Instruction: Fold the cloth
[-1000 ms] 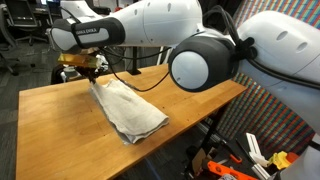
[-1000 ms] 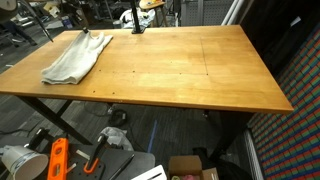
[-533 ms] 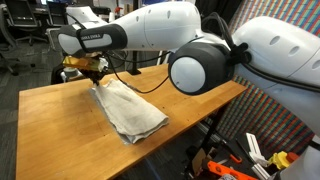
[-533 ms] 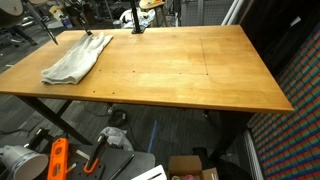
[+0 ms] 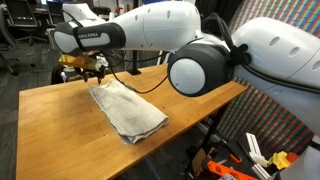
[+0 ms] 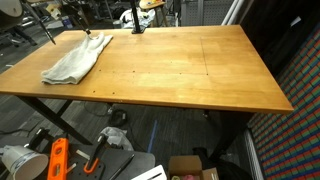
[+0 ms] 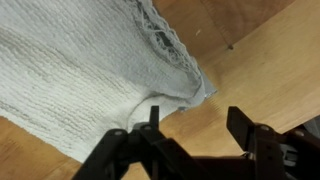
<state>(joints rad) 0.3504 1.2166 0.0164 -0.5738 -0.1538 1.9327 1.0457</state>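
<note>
Currently gripper (image 7: 183, 150) sits spread wide at the bottom of the wrist view, pinching nothing; cloth (image 7: 80, 70) fills the upper left there, frayed corner near centre, lower edge just above the finger (image 7: 112, 148) at lower left; bare wooden table (image 7: 270, 60) on the right; in an exterior view the cloth (image 6: 73, 60) lies rumpled at upper left of the tabletop (image 6: 190, 70); in an exterior view the gripper (image 5: 84, 66) hangs at the cloth's (image 5: 125, 108) far end.
</note>
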